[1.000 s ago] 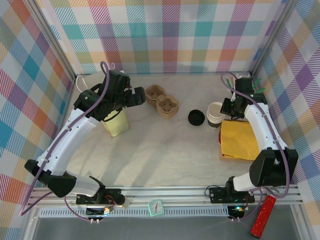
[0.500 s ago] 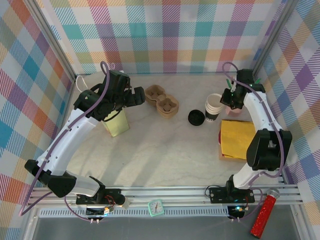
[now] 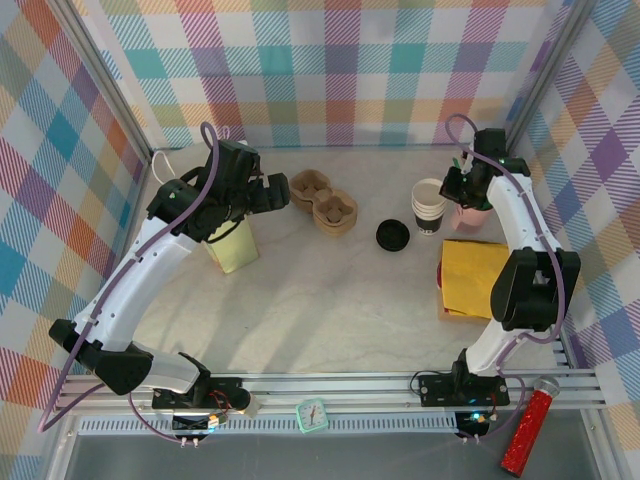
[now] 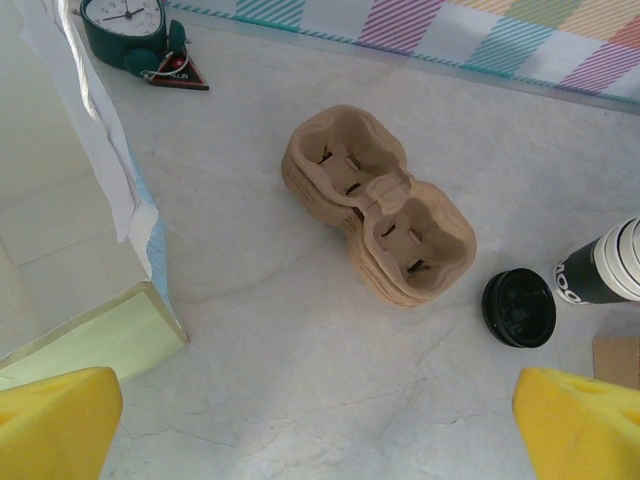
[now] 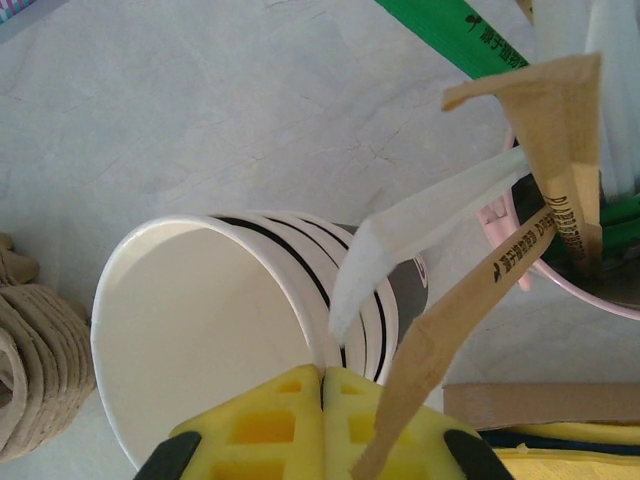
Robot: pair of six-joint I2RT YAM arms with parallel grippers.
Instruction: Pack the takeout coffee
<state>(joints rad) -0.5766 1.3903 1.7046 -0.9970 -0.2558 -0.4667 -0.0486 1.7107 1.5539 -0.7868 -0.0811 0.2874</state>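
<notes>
The right pincer [image 5: 322,378] is pressed together over the stack of cream paper cups [image 5: 215,320], far right; a brown paper stick [image 5: 480,287] crosses it. The left pincer [image 4: 318,420] is spread wide, far left, beside the pale yellow paper bag [image 3: 232,248]. A loose round black lid [image 4: 518,308] sits between the brown cardboard cup tray [image 4: 375,215] and the stack.

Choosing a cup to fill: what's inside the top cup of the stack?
The top cup looks empty, with bare cream wall inside. Its lower part is hidden behind the shut right gripper.
</notes>
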